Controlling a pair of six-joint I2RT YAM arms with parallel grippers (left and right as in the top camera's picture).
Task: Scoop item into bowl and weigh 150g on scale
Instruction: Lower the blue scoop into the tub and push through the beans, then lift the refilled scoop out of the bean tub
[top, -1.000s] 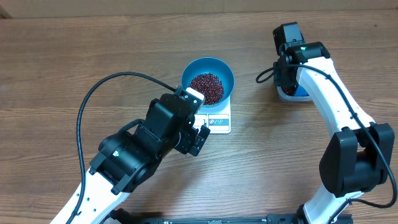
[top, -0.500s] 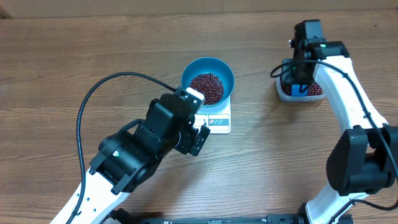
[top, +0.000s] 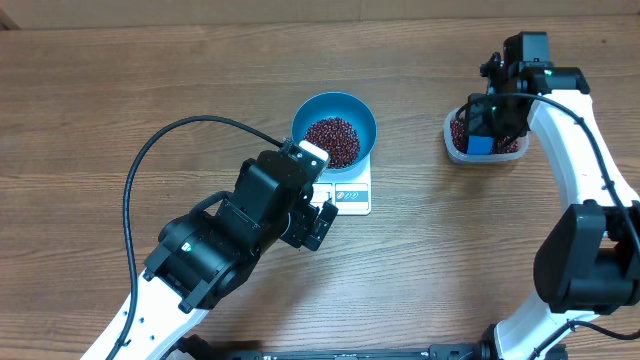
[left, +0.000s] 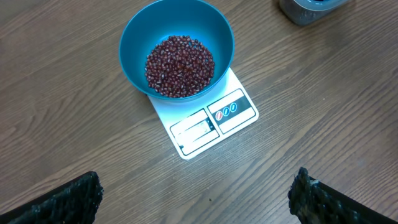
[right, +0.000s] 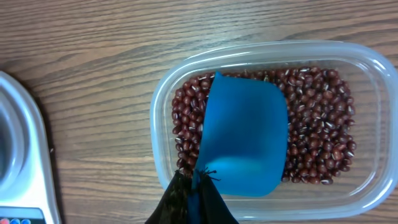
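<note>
the wooden bench (top: 100, 80) fills the view. the left arm (top: 240, 230), bulky and black over white, reaches in from the near left, and its wrist ends just on the near side of the scale, covering the scale's near left corner from overhead. its jaws stand wide apart and hold nothing; in the left wrist view one black fingertip (left: 68, 199) shows at each lower corner, with the scale and bowl between and beyond them.

the right arm (top: 570, 170) runs up the right side and bends left over a clear plastic tub (top: 455, 140), which sits on the bench well to the right of the scale. its jaws are clamped together on the handle of a small blue scoop (right: 245, 134), seen at the lower edge of the right wrist view. the scoop's body lies inside the tub (right: 161, 106), over the middle of the beans (right: 317, 130) there; whether it presses into them cannot be told.

the white scale (left: 211, 121) lies flat near the bench's middle, with its display and buttons along its near edge. the blue bowl (left: 134, 43) stands upright on the scale's far part, overhanging its far edge. a loose maroon heap of beans (left: 179, 65) covers the bowl's floor, well below the rim.
</note>
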